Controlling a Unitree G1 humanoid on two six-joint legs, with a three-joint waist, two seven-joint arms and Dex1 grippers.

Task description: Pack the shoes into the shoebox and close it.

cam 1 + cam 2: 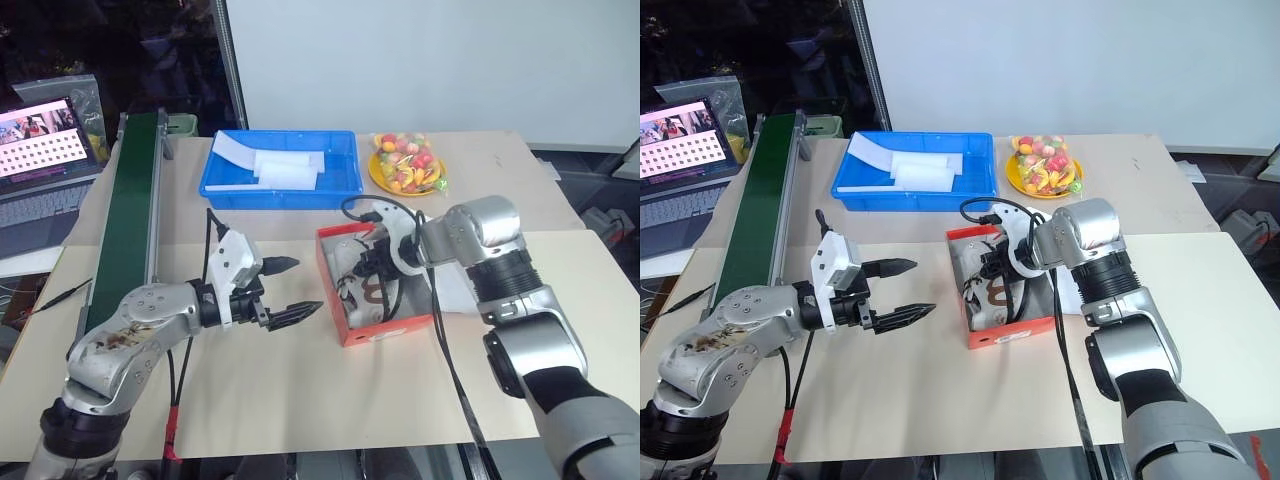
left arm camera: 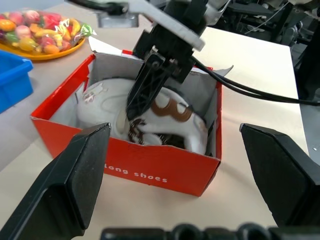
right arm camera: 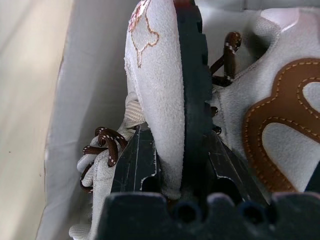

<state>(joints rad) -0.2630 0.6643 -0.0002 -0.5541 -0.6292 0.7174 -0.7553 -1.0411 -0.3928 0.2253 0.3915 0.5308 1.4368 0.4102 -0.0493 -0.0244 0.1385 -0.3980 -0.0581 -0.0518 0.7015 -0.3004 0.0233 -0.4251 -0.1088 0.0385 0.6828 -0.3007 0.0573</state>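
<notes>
The red shoebox stands open mid-table, its white inside showing. Both shoes are in it. One white shoe with brown markings lies on the box floor. The other shoe stands on edge, dark sole turned sideways, brown laces hanging. My right gripper reaches down into the box and is opening around this upright shoe, one finger on each side of it. My left gripper hovers open and empty just left of the box, pointing at it; its two fingers stop short of the box.
A blue tray with white pieces sits behind the box. To its right is a yellow plate bearing a bag of coloured sweets. A green conveyor runs along the table's left side, with a laptop beyond it.
</notes>
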